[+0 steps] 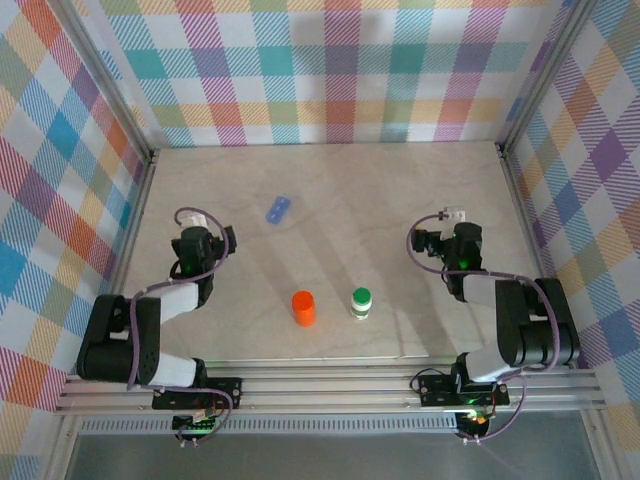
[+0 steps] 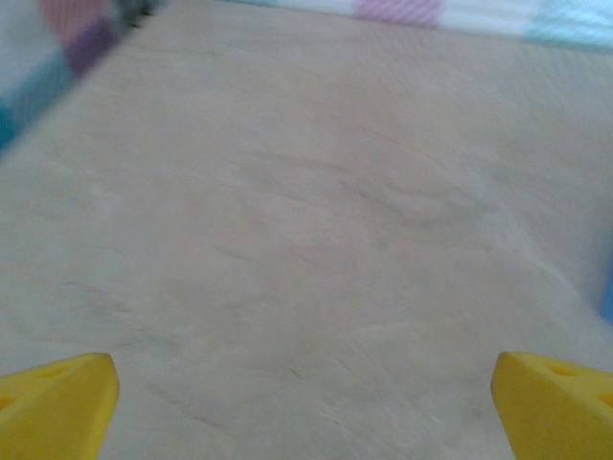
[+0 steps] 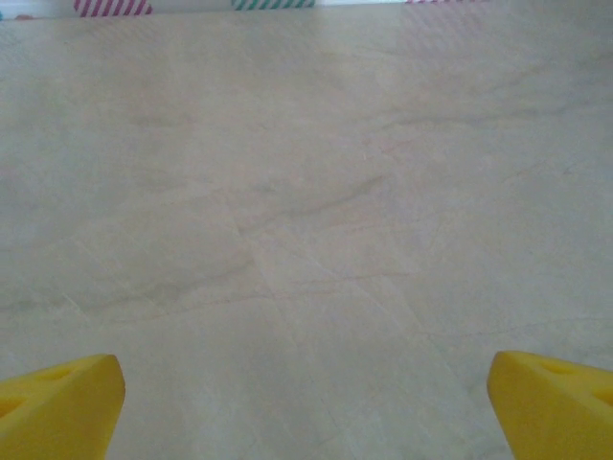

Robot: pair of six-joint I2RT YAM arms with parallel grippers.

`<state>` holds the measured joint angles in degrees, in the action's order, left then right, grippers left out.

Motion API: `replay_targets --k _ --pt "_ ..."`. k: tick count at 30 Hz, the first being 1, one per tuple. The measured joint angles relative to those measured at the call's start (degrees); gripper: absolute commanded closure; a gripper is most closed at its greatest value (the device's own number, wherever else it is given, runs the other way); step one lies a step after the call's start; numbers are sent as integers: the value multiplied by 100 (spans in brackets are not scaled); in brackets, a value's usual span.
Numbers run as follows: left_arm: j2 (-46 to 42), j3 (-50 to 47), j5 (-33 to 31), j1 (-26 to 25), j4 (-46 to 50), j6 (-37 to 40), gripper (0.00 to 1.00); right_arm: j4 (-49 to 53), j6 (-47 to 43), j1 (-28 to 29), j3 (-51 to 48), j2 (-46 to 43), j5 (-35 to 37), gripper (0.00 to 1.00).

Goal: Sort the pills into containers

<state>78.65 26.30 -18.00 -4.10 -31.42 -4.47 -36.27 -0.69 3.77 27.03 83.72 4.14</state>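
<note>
Overhead, the top camera takes in the whole table (image 1: 400, 200). A small blue pill case (image 1: 278, 210) lies flat left of centre, toward the far side. An orange container (image 1: 304, 308) stands upright nearer the front edge. A white bottle with a green cap (image 1: 361, 302) stands just right of it, and the 2 do not touch. The left arm (image 1: 150, 320) and right arm (image 1: 510, 320) sit folded at either side, well apart from both containers.

The 2 wrist cameras give what the top view cannot: the marbled beige tabletop close up and each tool's own yellow tips. In the left wrist view a blue sliver (image 2: 607, 287) cuts the right edge, too cropped to identify, and plaid wall shows at the far left. The right wrist view shows striped wall along the far edge.

Any print on the bottle's body is too small to read, and the case shows 2 pale marks I cannot make out.

The left gripper (image 2: 306, 407) is spread wide, with its fingertips (image 2: 57, 407) at opposite corners of the frame and bare table between them. The right gripper (image 3: 306, 407) is equally wide, holding and touching nothing.
</note>
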Motion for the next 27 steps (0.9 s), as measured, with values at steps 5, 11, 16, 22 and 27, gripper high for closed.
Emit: replay_targets --k 5,11,16,22,27 --pt "-820 428 -1187 2 1331 -1296 0 1097 247 356 809 -533 597 1" --pt "-721 975 -916 9 1805 -2457 12 2485 988 422 1832 -761 481 1" --pt "603 2037 455 -120 2277 -2404 19 3189 1386 562 2046 -758 -24 1" --pt "2205 4109 1117 -656 3355 -1779 22 3510 1681 734 2046 -691 -514 1" --pt "3366 5523 1558 -837 4207 -1303 27 3569 1805 811 2046 -584 -728 1"
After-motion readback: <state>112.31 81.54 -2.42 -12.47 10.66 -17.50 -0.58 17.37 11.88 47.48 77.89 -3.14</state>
